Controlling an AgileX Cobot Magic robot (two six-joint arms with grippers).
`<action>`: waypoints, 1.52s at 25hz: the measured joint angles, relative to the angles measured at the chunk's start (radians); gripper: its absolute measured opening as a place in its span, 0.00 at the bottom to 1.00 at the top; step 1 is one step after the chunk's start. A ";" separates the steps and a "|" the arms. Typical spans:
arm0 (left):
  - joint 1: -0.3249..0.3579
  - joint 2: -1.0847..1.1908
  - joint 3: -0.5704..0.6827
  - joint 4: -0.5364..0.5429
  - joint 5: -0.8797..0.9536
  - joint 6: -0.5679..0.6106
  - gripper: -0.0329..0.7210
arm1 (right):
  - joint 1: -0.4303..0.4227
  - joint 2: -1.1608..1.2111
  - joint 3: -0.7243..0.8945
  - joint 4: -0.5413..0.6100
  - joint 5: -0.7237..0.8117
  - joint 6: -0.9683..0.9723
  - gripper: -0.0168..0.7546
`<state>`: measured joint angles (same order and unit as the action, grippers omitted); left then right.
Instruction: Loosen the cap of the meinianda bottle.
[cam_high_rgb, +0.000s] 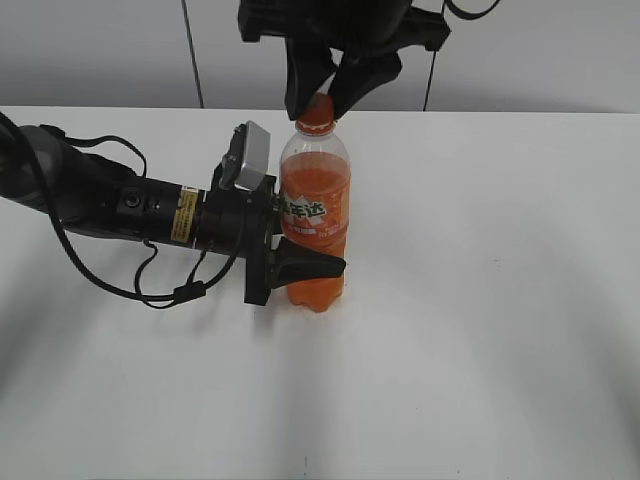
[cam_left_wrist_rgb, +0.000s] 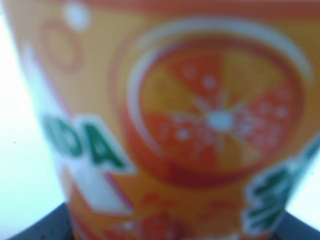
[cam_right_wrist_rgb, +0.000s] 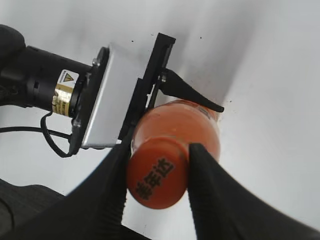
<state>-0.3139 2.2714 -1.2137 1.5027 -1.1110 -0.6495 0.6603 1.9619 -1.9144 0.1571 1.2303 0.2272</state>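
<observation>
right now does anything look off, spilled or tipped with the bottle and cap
Nothing stands out. The meinianda bottle stands upright on the white table with no liquid visible around it. The left gripper clamps its lower body, and the right gripper sits around the cap, which is on and looks straight.

Exterior: slanted down, front. Left wrist: pressed against meinianda bottle (cam_left_wrist_rgb: 170, 125) label. Right wrist: above, close over cap (cam_right_wrist_rgb: 157, 179).

Green Chinese characters are printed on the label of the meinianda bottle (cam_high_rgb: 314, 210). The same characters, 美年达, are read in black on top of the cap (cam_right_wrist_rgb: 157, 176). Green letters "DA" are seen on the label in the left wrist view. A yellow warning sticker (cam_right_wrist_rgb: 64, 91) on the left arm cannot be read.
</observation>
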 joint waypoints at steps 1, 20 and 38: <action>0.000 0.000 0.000 0.000 0.000 0.000 0.57 | 0.000 0.000 0.000 0.002 0.000 -0.028 0.39; 0.002 0.000 0.001 0.005 -0.008 0.004 0.57 | 0.000 0.000 0.000 0.018 0.000 -0.838 0.38; 0.002 0.000 0.001 0.007 -0.009 0.004 0.57 | 0.000 0.000 0.000 0.024 0.001 -1.347 0.38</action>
<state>-0.3122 2.2714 -1.2128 1.5094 -1.1204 -0.6454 0.6603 1.9619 -1.9144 0.1810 1.2312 -1.1202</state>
